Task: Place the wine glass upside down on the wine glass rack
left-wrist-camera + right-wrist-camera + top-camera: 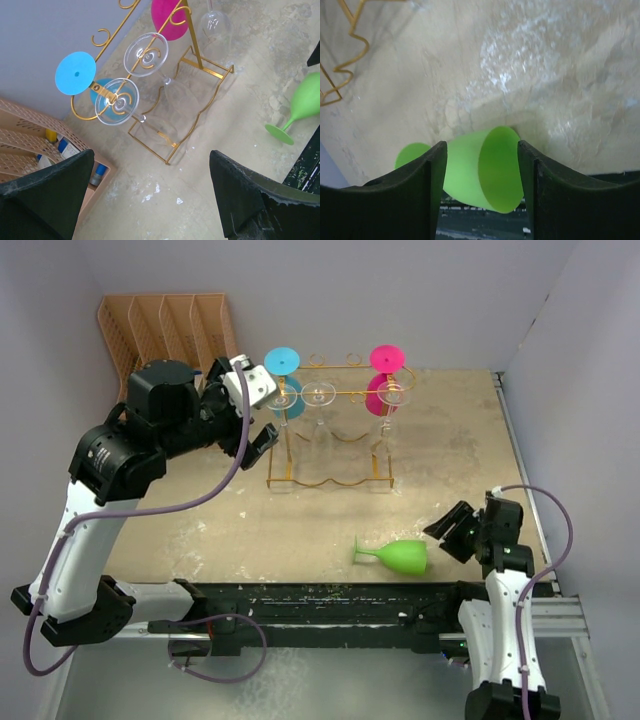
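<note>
The wine glass (pixel 405 557), the green one, lies on its side on the desk (pixel 200 530) at the lower right of the top view, well apart from the wine glass rack (pixel 340 392) at the upper middle. The right tool (pixel 448 535) is part open and still just short of the cup part, with nothing between its fingers. The left tool (pixel 150 155) is wide open and holds nothing. I think this is the picking-up step. Next comes a firm hold, a lift and a flip.
</note>
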Motion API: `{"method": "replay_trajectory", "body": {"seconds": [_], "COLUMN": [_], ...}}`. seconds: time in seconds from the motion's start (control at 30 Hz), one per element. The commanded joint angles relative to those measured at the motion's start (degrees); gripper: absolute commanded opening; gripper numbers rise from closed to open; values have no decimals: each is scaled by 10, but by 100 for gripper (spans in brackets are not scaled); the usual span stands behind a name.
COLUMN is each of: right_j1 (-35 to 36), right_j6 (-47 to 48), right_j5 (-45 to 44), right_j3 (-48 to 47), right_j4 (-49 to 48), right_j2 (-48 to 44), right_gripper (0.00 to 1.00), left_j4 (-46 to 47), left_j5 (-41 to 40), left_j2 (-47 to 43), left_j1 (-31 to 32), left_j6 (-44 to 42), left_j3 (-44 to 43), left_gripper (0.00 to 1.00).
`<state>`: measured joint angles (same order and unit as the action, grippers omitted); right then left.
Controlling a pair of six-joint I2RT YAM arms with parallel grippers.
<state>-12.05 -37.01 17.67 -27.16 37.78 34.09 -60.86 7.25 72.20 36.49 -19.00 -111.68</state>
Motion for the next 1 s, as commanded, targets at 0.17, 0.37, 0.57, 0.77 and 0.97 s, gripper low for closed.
{"method": "replay_trajectory", "body": {"seconds": [0.17,0.37,0.57,0.77,0.97], "right_j1": [27,83,106,112,113], "right_j6": [-25,-60,-117,-239,-380], "right_j5": [126,171,183,237,286], "right_j3": [-11,-13,-14,35,18], "right_j4": [105,44,-40,-199,-388], "right_j2": [16,78,114,76,25], "right_gripper": [61,48,11,0,0], "left_j4": [-14,-5,1,-10,-26], "left_j5": [14,-5,-12,22,157], "left_j2": [-3,-7,-3,9,23], "left_j1": [-3,-4,-8,-10,-10], "left_j6": [10,7,6,6,55], "left_j3": [16,38,46,38,-1], "left_gripper": [99,99,99,99,99]}}
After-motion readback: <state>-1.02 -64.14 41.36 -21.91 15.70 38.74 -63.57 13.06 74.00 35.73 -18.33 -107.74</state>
